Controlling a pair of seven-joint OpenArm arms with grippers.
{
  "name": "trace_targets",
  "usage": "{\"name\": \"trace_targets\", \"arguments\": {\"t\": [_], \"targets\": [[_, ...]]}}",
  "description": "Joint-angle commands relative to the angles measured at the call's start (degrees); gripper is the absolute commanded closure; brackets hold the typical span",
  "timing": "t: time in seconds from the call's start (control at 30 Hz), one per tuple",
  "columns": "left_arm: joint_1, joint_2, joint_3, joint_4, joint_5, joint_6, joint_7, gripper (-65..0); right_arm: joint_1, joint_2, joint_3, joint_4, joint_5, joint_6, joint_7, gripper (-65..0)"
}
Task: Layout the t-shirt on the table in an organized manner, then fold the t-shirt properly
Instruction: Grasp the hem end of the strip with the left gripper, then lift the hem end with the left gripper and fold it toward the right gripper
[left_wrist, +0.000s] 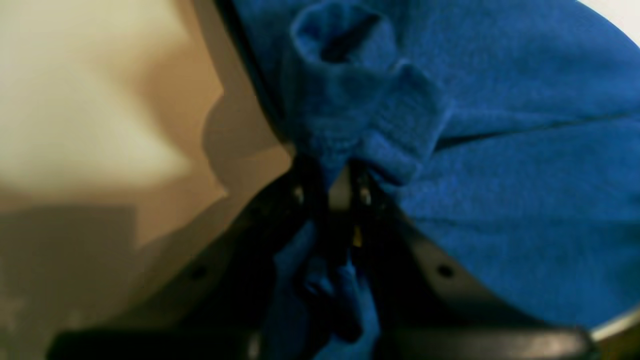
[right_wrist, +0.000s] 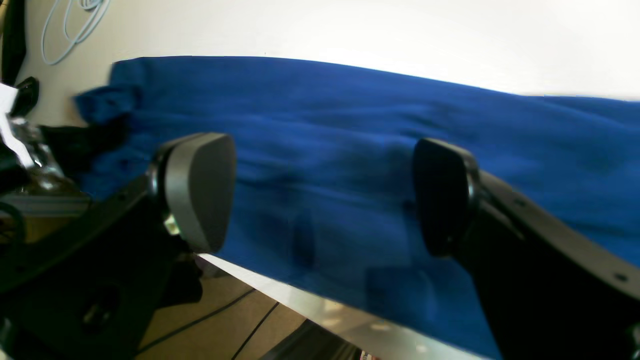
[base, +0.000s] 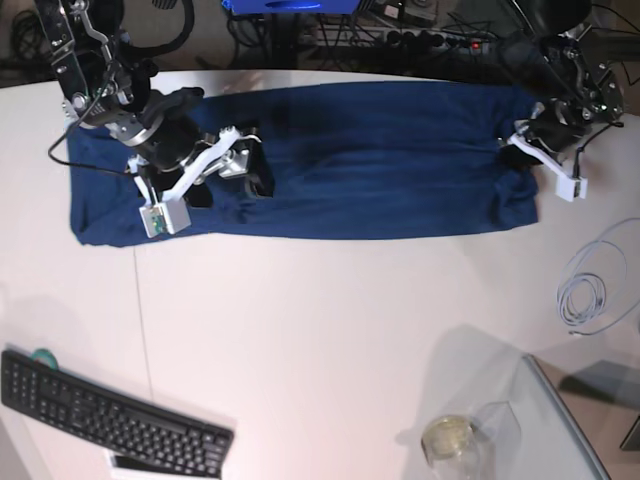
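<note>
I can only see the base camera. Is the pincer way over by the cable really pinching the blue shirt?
Observer: Yes. The left wrist view shows the left pincer shut on a bunched fold of the t-shirt.
Operator: Is the other pincer holding it too?
Observer: No. The right wrist view shows the right pincer wide open above the cloth, holding nothing.
Operator: Is the shirt hanging off the table?
Observer: In the right wrist view it reaches the edge of the table; whether any hangs over, I cannot tell.
</note>
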Motion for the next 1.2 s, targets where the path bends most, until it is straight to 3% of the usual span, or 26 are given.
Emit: {"name": "trace_targets", "arguments": {"t": [0.0,0.2,0.53,0.77,1.17], "targets": [[-0.56,-1.43,-0.13,1.13,-1.04,-0.58,-0.91,0.0,0.12,0.27,0.23,1.08,0.61,0.67,1.13,-51.6],[2.08,-4.42,-1.19,5.78,-0.95,-0.58,-0.91,0.0,0.12,0.27,0.23,1.08,0.61,0.67,1.13,-51.6],[11.39,2.17,-1.72,26.71,-0.78,-0.58,-0.39,0.0,0.12,0.18,0.32,1.08,0.61,0.67,1.13,-51.6],[16.49,3.05,8.92,33.65,-0.87,-0.58,-0.39,0.0,0.03,0.09,0.32,1.08,0.61,0.67,1.13,-51.6],[16.32,3.22,26.15,33.92,-1.3,-0.58,-0.39,0.0,-0.76,0.18,0.41,1.08,0.61,0.67,1.13,-51.6]]}}
